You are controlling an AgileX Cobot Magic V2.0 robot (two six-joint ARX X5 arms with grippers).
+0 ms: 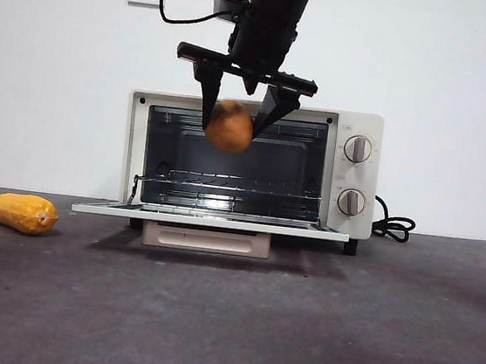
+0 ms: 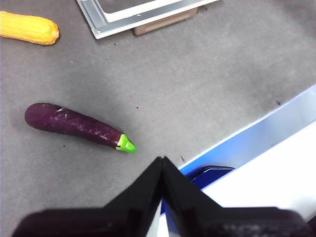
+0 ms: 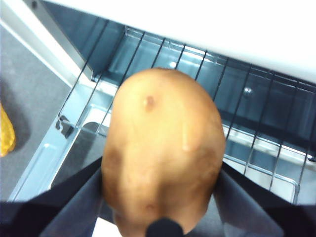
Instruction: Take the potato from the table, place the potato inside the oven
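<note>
So the right gripper [image 1: 232,124] is hanging in mid-air right in front of the oven [image 1: 251,167], coming down from 12 o'clock in the front view. Its two black jaws are spread only as wide as the potato [image 1: 230,126] and are pinching it from both sides, so the potato is well off the table [image 1: 296,329], level with the upper part of the oven opening. The wrist cam on that arm shows the potato [image 3: 163,150] huge and close, jaws hugging its sides, with the wire rack [image 3: 247,123] inside the oven behind it.

The oven door [image 1: 211,219] is dropped all the way open, lying flat out toward the camera. The two knobs [image 1: 357,148] sit at about 3 o'clock from the potato, and the black cord [image 1: 393,225] curls on the table off the oven's side beyond the knobs.

A yellow corn cob [image 1: 23,212] lies on the table at roughly 8 o'clock from the potato, well apart from the oven.

The left gripper [image 2: 162,163] is away from all that, jaws pressed together with nothing between them. Its camera looks down on a purple eggplant [image 2: 74,124] lying flat on the table, with the corn cob [image 2: 28,27] further off and a corner of the open door [image 2: 138,15] in view.
</note>
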